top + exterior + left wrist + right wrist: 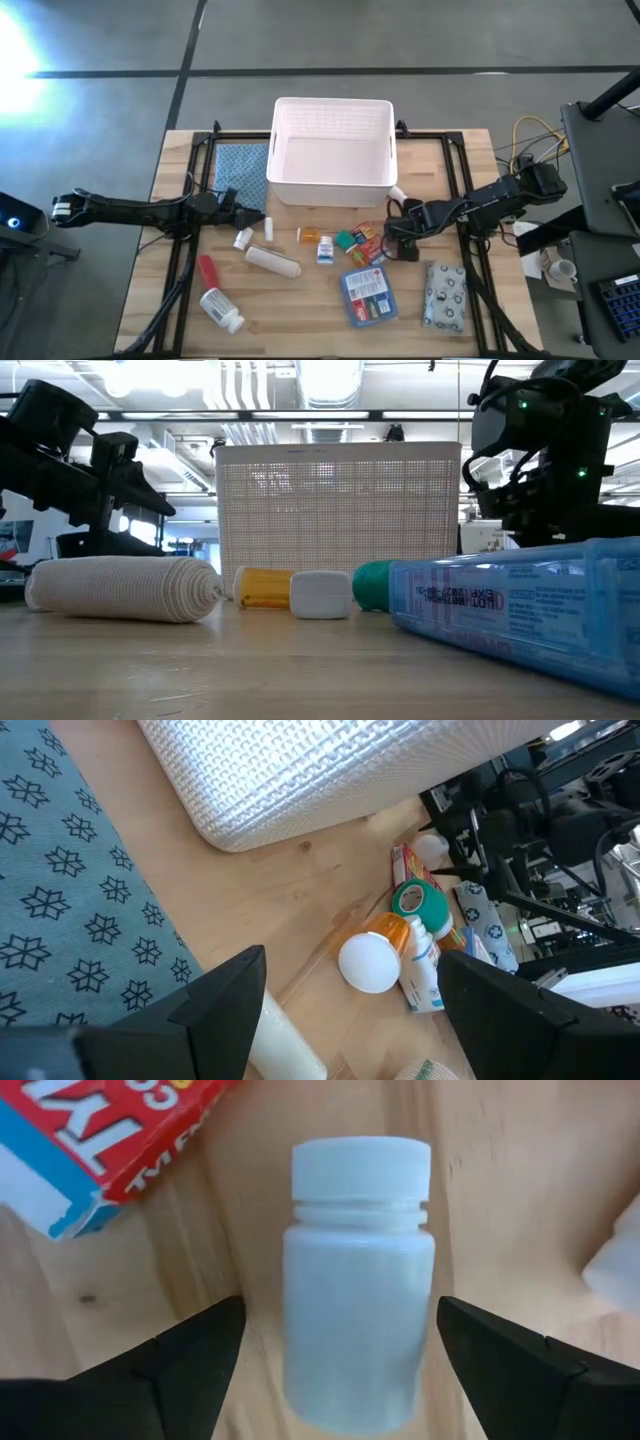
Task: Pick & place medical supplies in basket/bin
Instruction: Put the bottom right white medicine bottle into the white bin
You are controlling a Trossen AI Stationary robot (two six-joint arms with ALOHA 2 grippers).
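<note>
The white slotted basket (330, 150) stands at the table's far middle. Supplies lie in front of it: a white roll (273, 261), a red tube (207, 270), a white pill bottle (222, 308), an orange vial (308, 235), small coloured boxes (360, 240), a flat blue pack (367, 295) and a patterned pouch (445, 295). My right gripper (340, 1370) is open and low. Its fingers stand on either side of a small white bottle (357, 1280) lying on the wood, not touching it. My left gripper (350, 1010) is open near the basket's left near corner, above a small white tube (285, 1040).
A blue patterned cloth (240, 165) lies left of the basket. A red box (110, 1130) lies close beside the small bottle. A black frame runs along the table's edges, and cables hang off the right side. Bare wood shows near the table's front edge.
</note>
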